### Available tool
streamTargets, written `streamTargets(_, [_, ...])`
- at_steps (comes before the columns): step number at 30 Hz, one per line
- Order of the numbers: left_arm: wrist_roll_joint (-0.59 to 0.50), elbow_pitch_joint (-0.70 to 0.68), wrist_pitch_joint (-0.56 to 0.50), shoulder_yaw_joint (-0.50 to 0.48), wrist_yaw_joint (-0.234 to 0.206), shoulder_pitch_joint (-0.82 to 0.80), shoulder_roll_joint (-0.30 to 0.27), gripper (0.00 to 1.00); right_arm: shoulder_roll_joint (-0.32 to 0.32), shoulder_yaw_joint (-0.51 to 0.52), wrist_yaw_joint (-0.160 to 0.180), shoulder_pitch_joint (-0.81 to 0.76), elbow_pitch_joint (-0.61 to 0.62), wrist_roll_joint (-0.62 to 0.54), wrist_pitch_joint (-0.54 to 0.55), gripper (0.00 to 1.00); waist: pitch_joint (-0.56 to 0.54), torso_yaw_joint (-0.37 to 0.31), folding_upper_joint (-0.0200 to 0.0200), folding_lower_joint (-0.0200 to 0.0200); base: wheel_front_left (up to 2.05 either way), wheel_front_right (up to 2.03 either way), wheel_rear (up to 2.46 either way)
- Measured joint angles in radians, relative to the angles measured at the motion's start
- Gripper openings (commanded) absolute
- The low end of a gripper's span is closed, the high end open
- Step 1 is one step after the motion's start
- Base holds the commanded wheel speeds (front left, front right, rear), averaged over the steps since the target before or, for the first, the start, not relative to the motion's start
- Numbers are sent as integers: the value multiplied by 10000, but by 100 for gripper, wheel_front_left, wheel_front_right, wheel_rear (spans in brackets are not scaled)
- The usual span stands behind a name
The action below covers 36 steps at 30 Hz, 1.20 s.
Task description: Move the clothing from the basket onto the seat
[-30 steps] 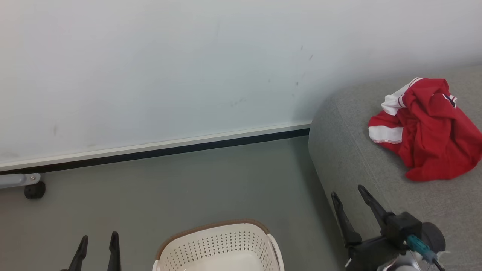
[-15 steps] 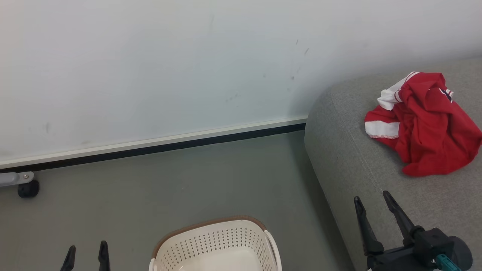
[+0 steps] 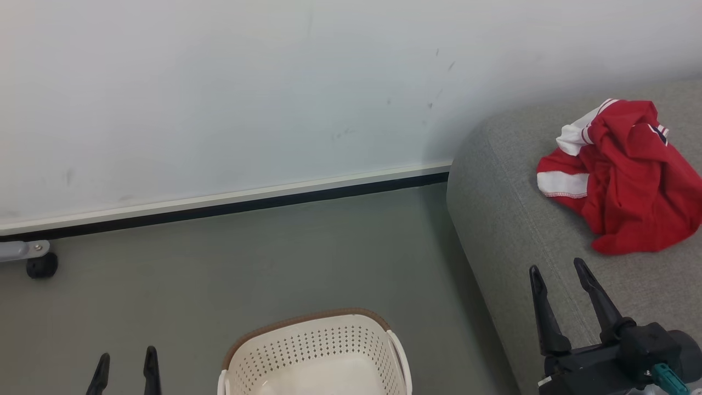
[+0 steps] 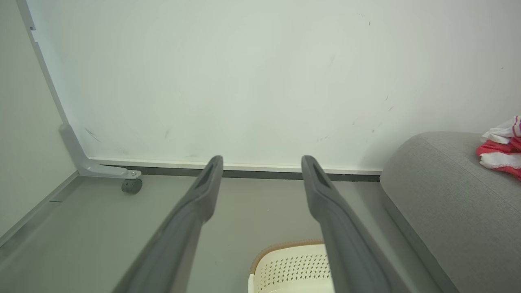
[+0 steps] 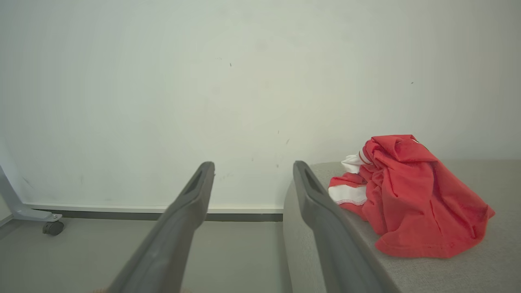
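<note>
The red clothing with white trim (image 3: 625, 175) lies crumpled on the grey seat (image 3: 510, 230) at the right; the right wrist view shows the clothing (image 5: 411, 199) on the seat (image 5: 447, 268), and the left wrist view shows a bit of it (image 4: 502, 148). The cream basket (image 3: 312, 354) with a brown rim stands on the floor at the bottom centre, and what I see of its inside is bare; its far rim is in the left wrist view (image 4: 289, 264). My right gripper (image 3: 556, 271) is open over the seat's front edge, below the clothing. My left gripper (image 3: 125, 356) is open, left of the basket.
A pale wall with a dark baseboard (image 3: 230, 206) runs behind the grey floor. A grey frame leg with a black caster (image 3: 39, 264) stands at the far left by the wall. Open floor (image 3: 274, 269) lies between basket and wall.
My right gripper has drawn to the right and now points up over the seat's front edge. My left gripper has stayed about where it was. The camera has shifted slightly.
</note>
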<state>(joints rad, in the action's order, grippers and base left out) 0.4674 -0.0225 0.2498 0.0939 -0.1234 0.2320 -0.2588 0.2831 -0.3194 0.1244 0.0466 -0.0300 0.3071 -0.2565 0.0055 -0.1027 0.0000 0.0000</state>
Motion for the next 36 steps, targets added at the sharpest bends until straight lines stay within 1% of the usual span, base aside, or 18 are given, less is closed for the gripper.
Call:
streamTargets(8, [-31, -56, 0, -73, 2, -22, 61, 100, -151, 125, 0, 0, 138, -90, 0, 100, 41, 62, 0, 0, 0, 0, 0])
streamTargets(9, [-27, -35, -4, -69, 2, -17, 88, 0, -167, 123, -2, -4, 119, -90, 2, 0, 43, 65, 0, 0, 0, 0, 0])
streamTargets(15, [-4, 583, -19, 130, 2, 30, 437, 0, -426, -77, -13, -378, -508, -82, 13, 0, 44, 66, 0, 0, 0, 0, 0])
streamTargets(19, [182, 660, -115, 104, 23, 23, 479, 0, -493, -13, -35, -416, -616, 88, 92, 0, 50, 74, 0, 0, 0, 0, 0])
streamTargets(20, [249, 683, -136, 86, 94, 17, 479, 0, -502, 46, -75, -407, -633, 157, 102, 0, 50, 81, 0, 0, 0, 0, 0])
streamTargets(23, [504, 736, -270, 48, 104, 9, 533, 0, -552, 222, -136, -407, -706, 468, 194, 0, 48, 116, 0, 0, 0, 0, 0])
streamTargets(36, [2140, 1035, -750, -244, 449, -283, 750, 0, -817, 825, -458, -367, -943, 2326, 738, 0, 34, 258, 0, 0, 0, 0, 0])
